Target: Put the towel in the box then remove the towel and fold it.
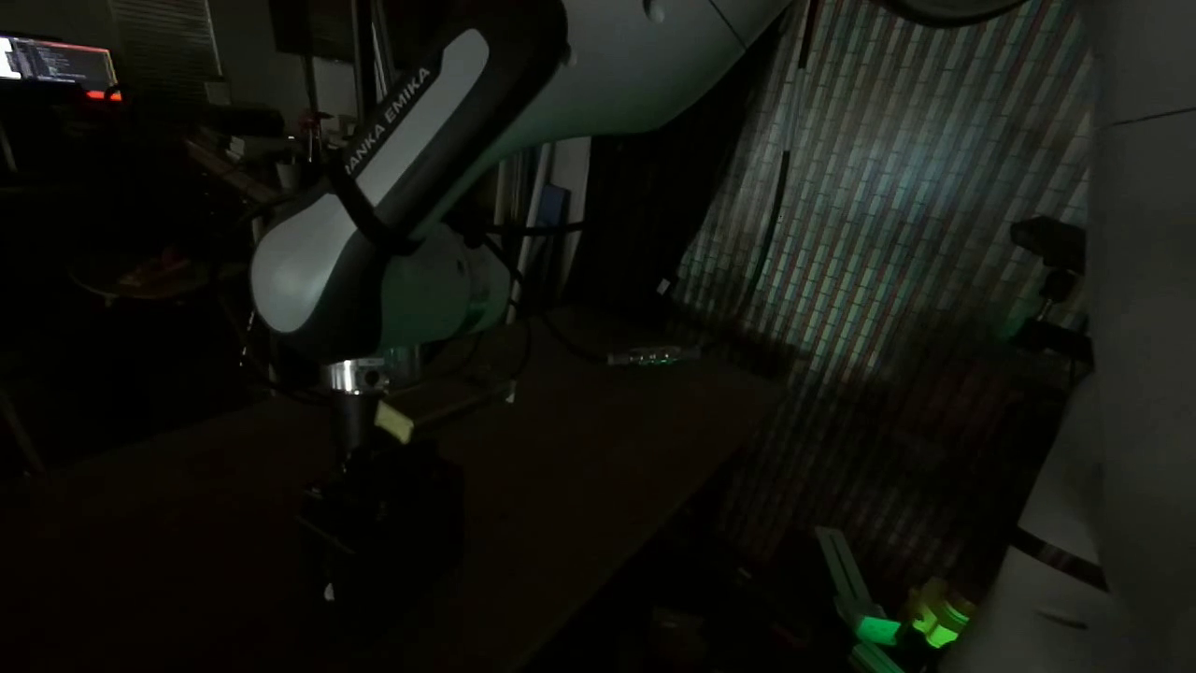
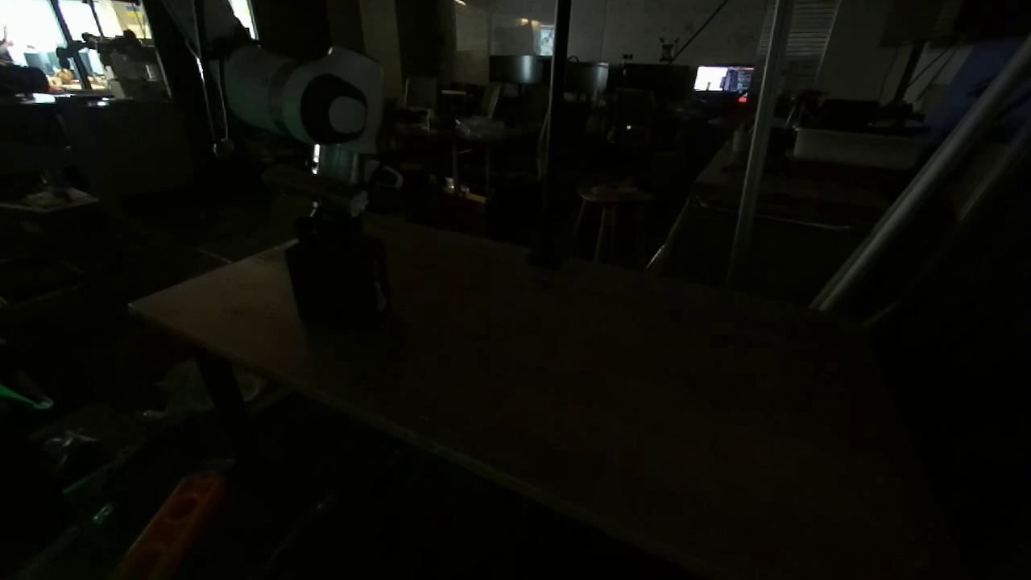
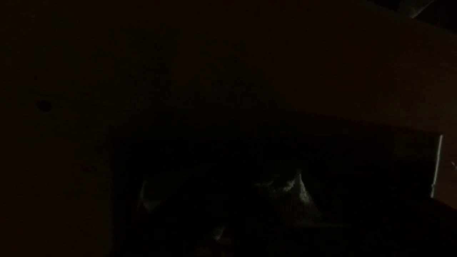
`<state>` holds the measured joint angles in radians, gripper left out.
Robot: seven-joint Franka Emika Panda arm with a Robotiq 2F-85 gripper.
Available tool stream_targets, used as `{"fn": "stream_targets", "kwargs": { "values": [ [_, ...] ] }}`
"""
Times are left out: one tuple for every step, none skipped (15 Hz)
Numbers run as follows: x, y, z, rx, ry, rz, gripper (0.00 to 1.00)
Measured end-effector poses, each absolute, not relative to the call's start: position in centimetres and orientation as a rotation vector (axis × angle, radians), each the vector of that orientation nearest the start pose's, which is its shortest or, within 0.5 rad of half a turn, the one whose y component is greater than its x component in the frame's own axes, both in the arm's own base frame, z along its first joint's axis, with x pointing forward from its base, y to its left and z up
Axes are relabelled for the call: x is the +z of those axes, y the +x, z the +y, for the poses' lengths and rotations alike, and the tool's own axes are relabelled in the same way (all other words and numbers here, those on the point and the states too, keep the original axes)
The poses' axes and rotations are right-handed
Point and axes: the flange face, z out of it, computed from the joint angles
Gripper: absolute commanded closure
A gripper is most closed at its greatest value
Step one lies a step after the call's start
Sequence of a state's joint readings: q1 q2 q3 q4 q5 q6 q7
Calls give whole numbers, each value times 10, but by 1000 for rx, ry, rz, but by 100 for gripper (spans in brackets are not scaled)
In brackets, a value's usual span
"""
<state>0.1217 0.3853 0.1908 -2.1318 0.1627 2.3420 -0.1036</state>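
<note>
Box (image 2: 334, 283) stands on table (image 2: 604, 362), directly beneath gripper (image 2: 330, 229). Towel (image 3: 304, 195) lies inside box; whether gripper touches it cannot be determined.

The place appears to be a dim robotics lab or workshop. A white-and-black jointed robot arm (image 1: 420, 121) bearing the letters "EMIKA" reaches over a broad, dark-topped rectangular bench (image 2: 644, 362), on which lies a slim, glassy-looking strip (image 1: 654, 355) with small green lights. A rectangular computer monitor (image 1: 70, 65) glows beyond the bench in both exterior views, lines of text just visible on it. In an exterior view, black flat screens (image 2: 519, 69), a round-topped wooden stool (image 2: 600, 195), a long whitish bin (image 2: 850, 149) and slanting silvery metal poles (image 2: 922, 184) fill the gloomy background, while an orange bar (image 2: 171, 528) with round recesses shows beside the bench, low in the foreground.
</note>
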Motion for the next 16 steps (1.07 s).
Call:
{"fn": "stream_targets", "kwargs": {
  "values": [
    [215, 528, 173, 282, -2937, -417, 27],
    [216, 528, 173, 279, -2938, -415, 27],
    [216, 529, 172, 278, -2937, -411, 25],
    [217, 529, 171, 276, -2937, -409, 25],
    [217, 529, 171, 275, -2937, -406, 24],
    [218, 529, 170, 274, -2938, -405, 23],
    [218, 529, 170, 273, -2938, -403, 23],
    [218, 530, 170, 272, -2937, -402, 23],
    [218, 529, 170, 272, -2937, -402, 23],
    [218, 529, 170, 272, -2937, -402, 23],
    [218, 529, 170, 272, -2937, -402, 23],
    [218, 529, 170, 272, -2937, -402, 23],
    [218, 529, 170, 272, -2937, -402, 23],
    [218, 529, 170, 272, -2937, -402, 23],
    [218, 529, 170, 272, -2937, -402, 23],
    [218, 529, 170, 272, -2937, -401, 23]
  ]
}}
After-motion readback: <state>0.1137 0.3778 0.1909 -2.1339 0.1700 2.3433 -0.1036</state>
